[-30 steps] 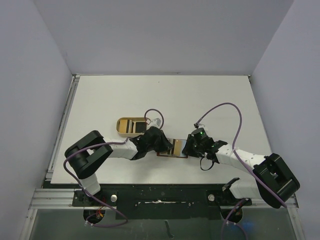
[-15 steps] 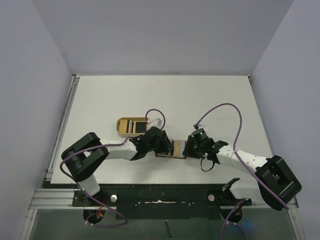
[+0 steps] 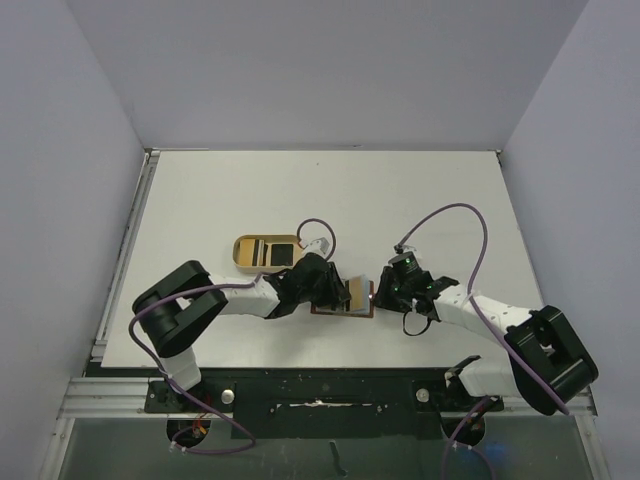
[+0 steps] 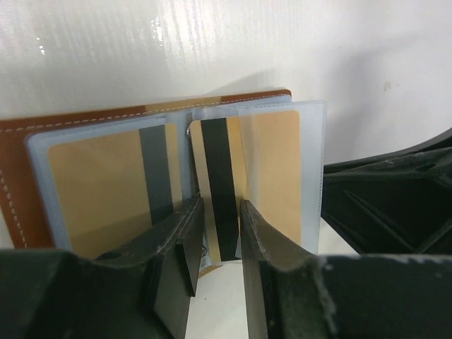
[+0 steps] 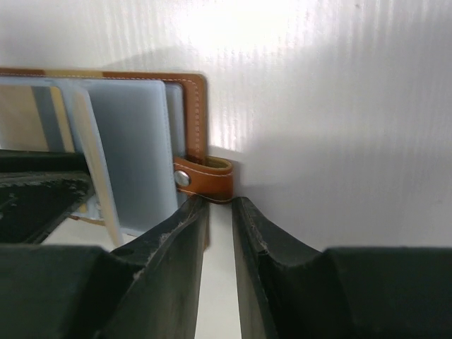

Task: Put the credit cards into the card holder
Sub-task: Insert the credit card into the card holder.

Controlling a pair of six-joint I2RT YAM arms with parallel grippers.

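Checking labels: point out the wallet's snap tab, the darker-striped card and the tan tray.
snap tab (image 5: 209, 181), right wrist view, on its brown leather loop.
darker-striped card (image 4: 219, 176), left wrist view, on its black stripe.
tan tray (image 3: 239, 252), top external view, its left rim.

Left wrist: card holder (image 4: 15, 169) cut by frame at 9 o'clock. Striped card (image 4: 219, 169) runs down between left gripper (image 4: 220, 208) fingers; contact not resolvable. Right wrist: snap tab (image 5: 205, 180), 6 o'clock end behind right gripper (image 5: 219, 203); grip unclear. Top view: card holder mostly covered by the grippers.
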